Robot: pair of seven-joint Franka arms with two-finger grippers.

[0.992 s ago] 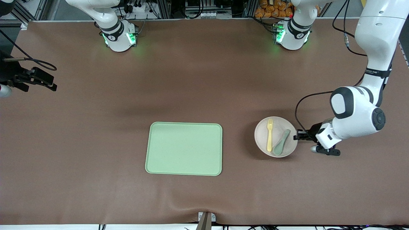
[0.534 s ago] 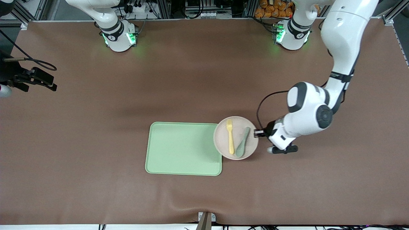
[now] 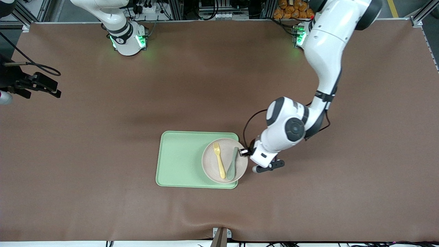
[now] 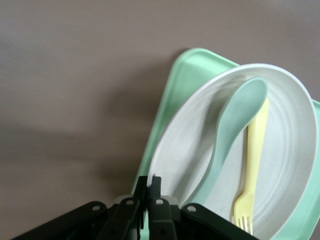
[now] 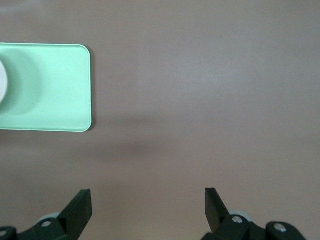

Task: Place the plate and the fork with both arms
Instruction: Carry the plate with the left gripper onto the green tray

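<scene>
Front view: the left gripper (image 3: 244,152), right of frame centre, has its jaws clamped on the rim of the plate (image 3: 224,160), which is over the tray's (image 3: 181,159) end toward the left arm. The fork (image 3: 219,160) and a spoon (image 3: 232,163) lie side by side in the plate.

Left wrist view: closed jaws pinch the plate (image 4: 180,165) rim.

Right wrist view: the right gripper (image 5: 148,207) waits over bare counter (image 5: 200,90), jaws spread wide and holding nothing.

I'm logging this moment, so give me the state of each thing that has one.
Round off-white plastic plate: held by its rim over the tray.
Pale-yellow plastic fork: lying in the plate.
Grey-green spoon: lying beside the fork.
Light-green rectangular tray: flat on the table.
Left claw: shut on the rim.
Right claw: open, waiting.
</scene>
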